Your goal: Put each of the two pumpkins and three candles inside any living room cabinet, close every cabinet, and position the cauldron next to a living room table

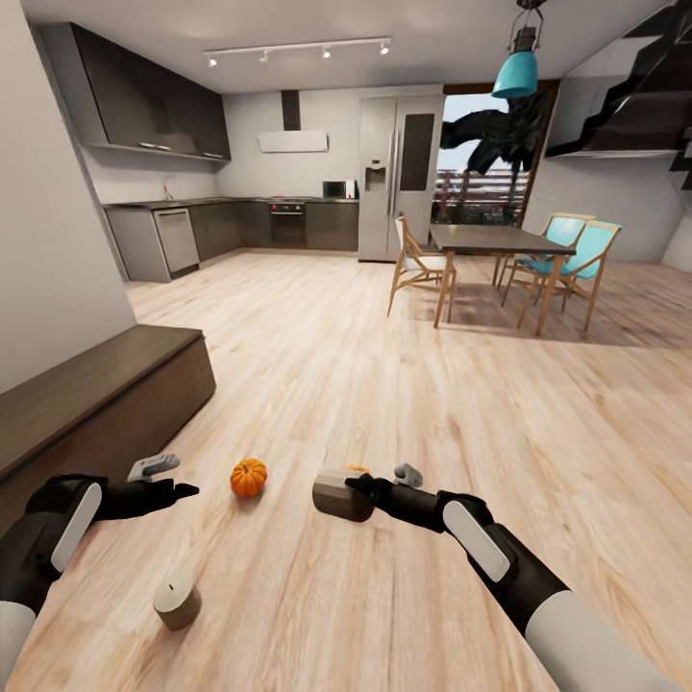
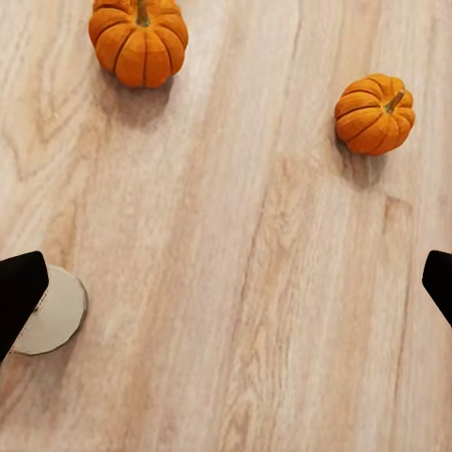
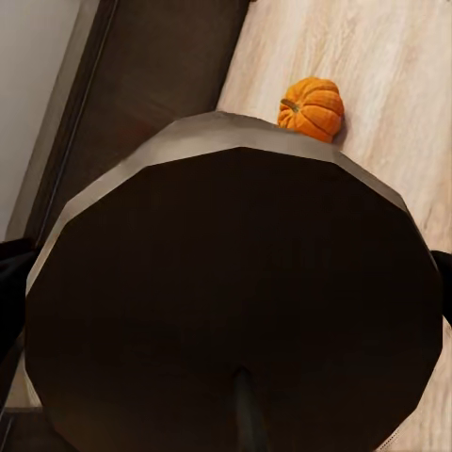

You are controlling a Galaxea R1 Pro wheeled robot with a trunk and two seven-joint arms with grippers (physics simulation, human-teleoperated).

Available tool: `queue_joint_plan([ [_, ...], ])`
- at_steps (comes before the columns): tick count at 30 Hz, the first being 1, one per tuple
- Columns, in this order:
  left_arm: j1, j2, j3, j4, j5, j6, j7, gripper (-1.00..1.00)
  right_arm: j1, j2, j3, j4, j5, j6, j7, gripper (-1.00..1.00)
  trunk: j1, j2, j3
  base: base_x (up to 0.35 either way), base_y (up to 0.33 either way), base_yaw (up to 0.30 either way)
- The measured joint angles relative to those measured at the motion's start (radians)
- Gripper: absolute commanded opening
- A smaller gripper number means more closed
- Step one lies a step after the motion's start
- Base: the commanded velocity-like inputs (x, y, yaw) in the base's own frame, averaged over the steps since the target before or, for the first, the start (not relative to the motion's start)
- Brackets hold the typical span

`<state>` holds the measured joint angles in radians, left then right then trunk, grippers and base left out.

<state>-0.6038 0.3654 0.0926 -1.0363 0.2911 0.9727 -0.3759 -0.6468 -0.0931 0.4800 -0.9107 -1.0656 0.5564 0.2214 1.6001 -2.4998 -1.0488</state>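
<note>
1. Right hand (image 1: 358, 487): low centre of the head view, pinching a candle (image 1: 342, 496) held clear of the floor (image 1: 384, 384). In the right wrist view the candle's dark end (image 3: 235, 301) sits directly in front of the lens, gripped from both sides. Judged: lifted for carriage to the cabinet.
2. Left hand (image 1: 183, 491): lower left of the head view, fingers spread and holding nothing. In the left wrist view both fingertips (image 2: 21, 287) sit at the frame's side edges, well apart, above bare floor.
3. A second candle (image 1: 177, 600) stands upright on the floor at lower left, beneath the left arm; its top (image 2: 52, 311) lies just beside one left fingertip. Judged: the open hand is not placed to take it.
4. One pumpkin (image 1: 248, 477) rests on the floor between the two hands. A second pumpkin (image 1: 357, 469) is mostly hidden behind the held candle.
5. The cabinet (image 1: 96, 394) runs along the left wall, fronts apparently shut. It would need opening before stowage.
</note>
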Motion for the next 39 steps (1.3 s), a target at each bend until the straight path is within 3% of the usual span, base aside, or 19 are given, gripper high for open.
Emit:
queue_joint_plan([
  [24,0.000,0.002,-0.001,0.004,-0.005,0.000,0.006,1.00,0.000,0.005,0.000,0.006,-0.003,-0.001,0.000,-1.00,0.000,0.000,0.000,0.309,0.027,0.000],
  [27,0.000,0.001,-0.001,0.009,-0.005,-0.001,0.095,1.00,0.000,0.006,0.000,0.009,-0.003,-0.001,0.000,-1.00,0.000,0.000,0.000,0.036,0.013,0.000],
  [28,0.000,0.001,0.001,0.009,-0.003,-0.001,0.187,1.00,0.000,0.005,0.000,0.010,-0.003,-0.001,0.000,-1.00,0.001,0.000,0.000,0.015,0.005,0.000],
  [32,0.000,-0.011,0.004,0.008,0.002,-0.001,0.365,1.00,0.000,0.003,0.000,0.011,-0.003,-0.006,0.001,-1.00,0.001,0.000,0.000,0.005,0.002,0.000],
  [35,0.000,-0.038,0.003,0.008,0.002,0.000,0.406,1.00,0.000,0.002,0.000,0.012,-0.003,-0.022,0.003,-1.00,0.001,0.000,0.000,0.001,0.000,0.000],
  [39,0.000,-0.071,0.001,0.003,-0.001,0.000,0.418,1.00,0.000,0.002,0.000,0.012,-0.003,-0.028,0.004,-1.00,0.001,0.000,0.000,0.000,0.000,0.000],
])
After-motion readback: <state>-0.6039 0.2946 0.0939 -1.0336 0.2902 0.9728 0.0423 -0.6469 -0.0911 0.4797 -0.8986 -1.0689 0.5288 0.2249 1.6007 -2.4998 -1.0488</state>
